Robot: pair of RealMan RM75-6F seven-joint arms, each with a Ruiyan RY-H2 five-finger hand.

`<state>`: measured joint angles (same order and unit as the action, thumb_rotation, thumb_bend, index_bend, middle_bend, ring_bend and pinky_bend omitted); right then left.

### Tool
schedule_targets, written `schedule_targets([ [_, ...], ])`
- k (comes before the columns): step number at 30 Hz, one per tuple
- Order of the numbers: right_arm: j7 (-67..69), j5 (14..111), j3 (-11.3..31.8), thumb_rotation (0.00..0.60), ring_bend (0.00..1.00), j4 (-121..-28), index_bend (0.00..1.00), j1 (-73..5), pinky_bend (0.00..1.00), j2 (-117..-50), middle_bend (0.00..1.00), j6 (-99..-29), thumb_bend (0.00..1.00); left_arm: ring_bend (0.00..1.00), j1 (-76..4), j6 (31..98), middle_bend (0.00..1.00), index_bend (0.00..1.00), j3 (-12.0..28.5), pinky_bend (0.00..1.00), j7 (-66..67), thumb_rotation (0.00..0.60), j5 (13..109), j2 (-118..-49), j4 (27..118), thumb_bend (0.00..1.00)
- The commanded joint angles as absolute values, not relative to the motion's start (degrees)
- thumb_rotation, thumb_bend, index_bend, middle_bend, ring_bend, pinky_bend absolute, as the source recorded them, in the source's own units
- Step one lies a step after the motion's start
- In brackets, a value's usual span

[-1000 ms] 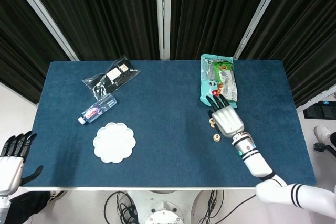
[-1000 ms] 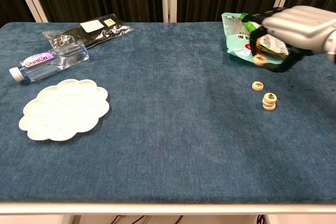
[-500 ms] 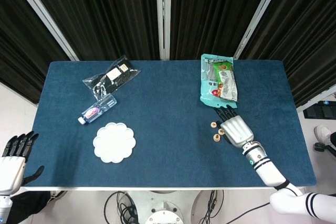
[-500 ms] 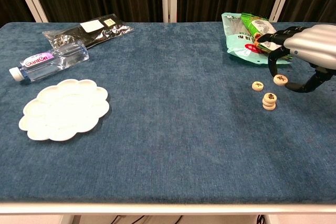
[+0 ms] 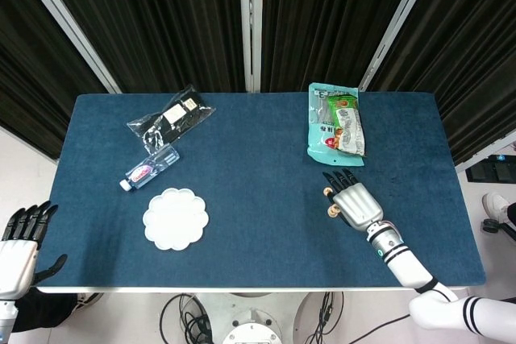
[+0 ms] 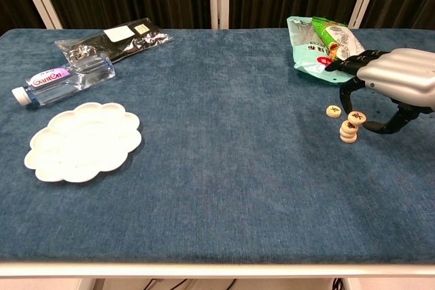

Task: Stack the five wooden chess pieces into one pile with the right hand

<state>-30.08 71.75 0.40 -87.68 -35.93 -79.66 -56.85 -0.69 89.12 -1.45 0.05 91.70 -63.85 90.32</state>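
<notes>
Wood like this is light, stiff and a little slick, so I take each chess piece by its rim, thumb on one edge and a fingertip on the other, and never by the flat faces. My right hand point(image 6: 394, 86) hangs just over the small pile point(image 6: 349, 134), which I use as my landmark: in the chest view a tilted piece point(image 6: 357, 118) sits between my thumb and a dark fingertip, directly above the pile and seemingly touching its top disc, while my other fingers are close together and pointing toward the snack bag point(image 6: 325, 49) just beyond the pile. I judge that I have a pinch on that piece, though the contact is small and I cannot be sure the thumb presses it. One loose piece point(image 6: 333, 111) lies flat on the blue table point(image 6: 217, 188) just beside the pile, on the side away from my palm (the head view shows it point(image 5: 326, 192) near my fingertips). I cannot count the discs in the pile. The pile is narrow and will topple at a nudge, so the pinched piece needs levelling before I let go. My left hand point(image 5: 18, 251) hangs off the table edge, well apart from the pile, its fingers apart and holding nothing.
</notes>
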Motion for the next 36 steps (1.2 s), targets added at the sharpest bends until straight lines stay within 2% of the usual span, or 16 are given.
schedule_targets([
  [1, -30.24, 71.68, 0.42, 0.600, 0.00, -87.50, 0.57, -35.93, 0.00, -79.86, 0.00, -56.60, 0.30, 0.00, -0.66, 89.20, 0.00, 0.05, -1.42, 0.00, 0.06, 0.600, 91.68, -63.85, 90.35, 0.24],
  [22, -30.99, 71.22, 1.07, 0.600, 0.00, -86.83, 0.52, -35.98, 0.00, -80.80, 0.00, -55.52, 0.29, 0.00, -0.63, 89.27, 0.00, 0.05, -1.36, 0.00, 0.00, 0.600, 91.53, -63.82, 90.24, 0.24],
  [36, -31.42, 70.86, 1.16, 0.600, 0.00, -87.68, 0.39, -36.04, 0.00, -80.21, 0.00, -54.94, 0.27, 0.00, -0.59, 89.41, 0.00, 0.05, -1.38, 0.00, -0.01, 0.600, 91.64, -63.75, 90.33, 0.24],
])
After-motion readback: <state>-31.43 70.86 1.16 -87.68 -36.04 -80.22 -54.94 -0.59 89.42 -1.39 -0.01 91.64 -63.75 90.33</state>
